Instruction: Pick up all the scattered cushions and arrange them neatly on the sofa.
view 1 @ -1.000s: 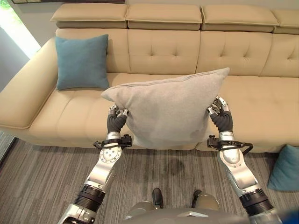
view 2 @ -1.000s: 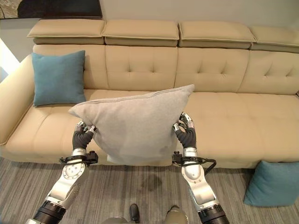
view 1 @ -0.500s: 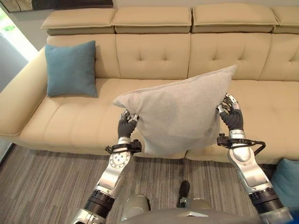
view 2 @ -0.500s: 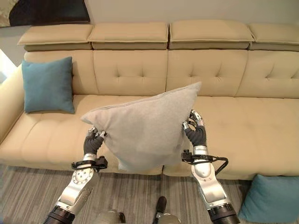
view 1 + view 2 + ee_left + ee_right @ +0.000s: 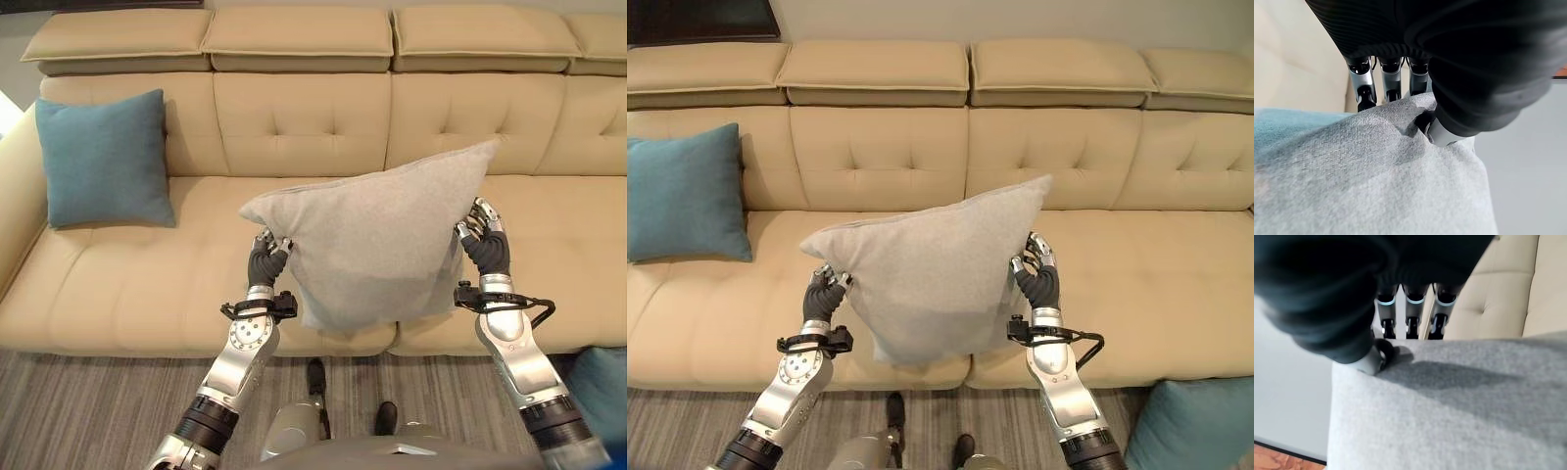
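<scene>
Grey cushion (image 5: 377, 245) held up at frame centre above the sofa (image 5: 549, 206) seat, left hand (image 5: 265, 257) and right hand (image 5: 484, 242) each pinching an opposite edge to keep it spread for placing, teal cushion (image 5: 103, 157) propped upper left, another teal cushion (image 5: 1195, 426) on the floor lower right.

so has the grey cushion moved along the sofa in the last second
Yes. The grey cushion has shifted right along the sofa, farther from the teal cushion leaning on its backrest.
</scene>
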Controlling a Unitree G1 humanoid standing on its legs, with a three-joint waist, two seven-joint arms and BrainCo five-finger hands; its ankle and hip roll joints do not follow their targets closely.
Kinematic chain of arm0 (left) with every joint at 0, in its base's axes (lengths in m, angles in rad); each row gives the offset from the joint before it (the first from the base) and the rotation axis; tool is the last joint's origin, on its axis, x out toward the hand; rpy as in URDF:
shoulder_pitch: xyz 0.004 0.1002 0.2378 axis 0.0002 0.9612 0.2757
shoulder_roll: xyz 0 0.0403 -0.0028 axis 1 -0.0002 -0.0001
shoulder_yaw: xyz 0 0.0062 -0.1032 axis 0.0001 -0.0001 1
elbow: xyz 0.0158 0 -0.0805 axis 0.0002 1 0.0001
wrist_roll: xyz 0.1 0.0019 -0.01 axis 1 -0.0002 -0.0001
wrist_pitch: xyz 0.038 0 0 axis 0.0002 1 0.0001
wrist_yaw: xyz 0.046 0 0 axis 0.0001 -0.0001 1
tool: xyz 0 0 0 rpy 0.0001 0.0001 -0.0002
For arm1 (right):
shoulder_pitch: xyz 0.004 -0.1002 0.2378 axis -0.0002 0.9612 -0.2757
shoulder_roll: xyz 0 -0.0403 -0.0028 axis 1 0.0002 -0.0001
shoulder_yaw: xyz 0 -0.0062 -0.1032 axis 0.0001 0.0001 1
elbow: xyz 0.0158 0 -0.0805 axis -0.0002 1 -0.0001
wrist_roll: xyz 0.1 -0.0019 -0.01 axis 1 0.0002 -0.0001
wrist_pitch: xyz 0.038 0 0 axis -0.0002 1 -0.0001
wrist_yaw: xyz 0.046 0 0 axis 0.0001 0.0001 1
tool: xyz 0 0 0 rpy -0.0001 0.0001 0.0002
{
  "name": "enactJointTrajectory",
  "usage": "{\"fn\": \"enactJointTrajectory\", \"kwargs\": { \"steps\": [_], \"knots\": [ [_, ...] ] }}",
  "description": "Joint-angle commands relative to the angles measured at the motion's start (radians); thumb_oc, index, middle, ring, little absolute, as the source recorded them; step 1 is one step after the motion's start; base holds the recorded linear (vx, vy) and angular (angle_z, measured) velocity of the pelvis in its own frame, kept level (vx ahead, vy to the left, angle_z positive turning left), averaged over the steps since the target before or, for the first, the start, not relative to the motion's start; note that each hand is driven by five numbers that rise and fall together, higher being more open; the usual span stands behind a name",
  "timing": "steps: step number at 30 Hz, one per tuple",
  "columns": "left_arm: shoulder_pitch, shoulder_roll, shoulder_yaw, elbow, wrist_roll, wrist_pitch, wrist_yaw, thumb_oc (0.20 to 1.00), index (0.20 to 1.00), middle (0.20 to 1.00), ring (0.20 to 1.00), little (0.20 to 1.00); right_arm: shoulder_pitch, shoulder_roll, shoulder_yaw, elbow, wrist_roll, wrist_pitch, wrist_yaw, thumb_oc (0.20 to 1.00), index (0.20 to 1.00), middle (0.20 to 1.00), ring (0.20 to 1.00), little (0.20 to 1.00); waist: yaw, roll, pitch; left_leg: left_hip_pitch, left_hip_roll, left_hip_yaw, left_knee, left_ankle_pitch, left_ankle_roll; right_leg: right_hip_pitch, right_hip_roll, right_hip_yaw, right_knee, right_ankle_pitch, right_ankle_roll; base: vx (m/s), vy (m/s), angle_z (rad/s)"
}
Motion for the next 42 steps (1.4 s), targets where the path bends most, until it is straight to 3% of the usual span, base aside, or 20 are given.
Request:
{"fn": "enactJointTrajectory", "kwargs": {
  "steps": [1,2,4,8,9,12,20,27,36,42],
  "knots": [
    [-0.059,0.015,-0.024,-0.142,0.029,-0.097,-0.043,0.200,0.200,0.200,0.200,0.200,-0.078,0.048,0.039,-0.089,-0.028,-0.095,0.035,0.200,0.200,0.200,0.200,0.200,0.042,-0.045,-0.096,-0.016,0.020,-0.027,0.091,-0.131,-0.062,0.017,-0.047,0.010,0.071,-0.002,0.065,0.16,0.266,-0.19],
    [-0.050,0.025,-0.021,-0.152,0.023,-0.100,-0.038,0.200,0.200,0.200,0.200,0.200,-0.080,0.066,0.049,-0.092,-0.027,-0.089,0.053,0.200,0.200,0.200,0.200,0.200,0.030,-0.031,-0.083,0.026,0.010,-0.015,0.091,-0.158,-0.027,-0.059,-0.086,0.019,0.259,0.055,0.100,0.13,0.266,0.01],
    [-0.055,0.028,-0.026,-0.157,0.026,-0.100,-0.038,0.200,0.200,0.200,0.200,0.200,-0.066,0.079,0.048,-0.097,-0.022,-0.089,0.063,0.200,0.200,0.200,0.200,0.200,0.011,-0.017,-0.069,0.057,0.002,-0.021,0.071,-0.169,-0.011,-0.140,-0.084,0.063,0.348,0.081,0.103,0.14,0.229,-0.08],
    [-0.066,0.026,-0.035,-0.155,0.033,-0.100,-0.049,0.200,0.200,0.200,0.200,0.200,-0.063,0.076,0.043,-0.096,-0.029,-0.089,0.062,0.200,0.200,0.200,0.200,0.200,-0.004,-0.012,-0.068,0.076,-0.005,-0.035,0.043,-0.170,-0.015,-0.168,-0.078,0.076,0.252,0.069,0.090,0.10,0.003,0.04],
    [-0.076,0.022,-0.044,-0.152,0.036,-0.100,-0.054,0.200,0.200,0.200,0.200,0.200,-0.064,0.074,0.036,-0.096,-0.031,-0.092,0.054,0.200,0.200,0.200,0.200,0.200,-0.019,-0.019,-0.062,0.082,-0.016,-0.049,0.036,-0.173,-0.019,-0.193,-0.064,0.110,0.147,0.080,0.085,0.09,-0.056,0.07],
    [-0.097,0.014,-0.047,-0.130,0.037,-0.105,-0.060,0.200,0.200,0.200,0.200,0.200,-0.063,0.069,0.027,-0.091,-0.038,-0.093,0.045,0.200,0.200,0.200,0.200,0.200,-0.030,-0.028,-0.060,0.090,-0.026,-0.070,0.041,-0.190,-0.025,-0.176,-0.055,0.142,0.059,0.116,0.092,0.11,-0.088,0.31],
    [-0.069,0.005,-0.045,-0.132,0.049,-0.089,-0.075,0.200,0.200,0.200,0.200,0.200,-0.035,0.051,0.015,-0.077,-0.036,-0.082,0.051,0.200,0.200,0.200,0.200,0.200,-0.027,-0.031,-0.106,0.142,-0.013,-0.083,-0.009,-0.186,-0.053,-0.053,-0.022,0.100,-0.087,0.116,0.075,0.12,-0.079,0.14],
    [-0.149,-0.010,-0.051,-0.092,0.087,-0.079,-0.034,0.200,0.200,0.200,0.200,0.200,-0.094,0.027,0.032,-0.055,-0.059,-0.074,0.028,0.200,0.200,0.200,0.200,0.200,-0.029,-0.025,-0.118,0.174,0.005,-0.090,-0.050,-0.173,-0.076,0.005,-0.008,0.066,-0.152,0.108,0.066,0.09,-0.078,0.09],
    [-0.478,-0.055,-0.096,0.145,0.058,-0.078,0.105,0.200,0.200,0.200,0.200,0.200,-0.413,0.019,0.120,0.136,-0.071,-0.037,-0.101,0.200,0.200,0.200,0.200,0.200,-0.029,-0.018,-0.104,0.155,0.016,-0.084,-0.055,-0.163,-0.094,-0.009,0.002,0.054,-0.173,0.110,0.066,0.02,-0.028,0.05],
    [-0.774,-0.006,-0.134,0.336,0.077,-0.076,0.160,0.200,0.200,0.200,0.200,0.200,-0.688,-0.015,0.184,0.272,-0.071,-0.014,-0.166,0.200,0.200,0.200,0.200,0.200,-0.035,-0.008,-0.046,0.062,0.018,-0.088,-0.055,-0.131,-0.099,-0.104,0.003,0.067,-0.173,0.139,0.069,-0.11,-0.006,0.01]
  ]
}}
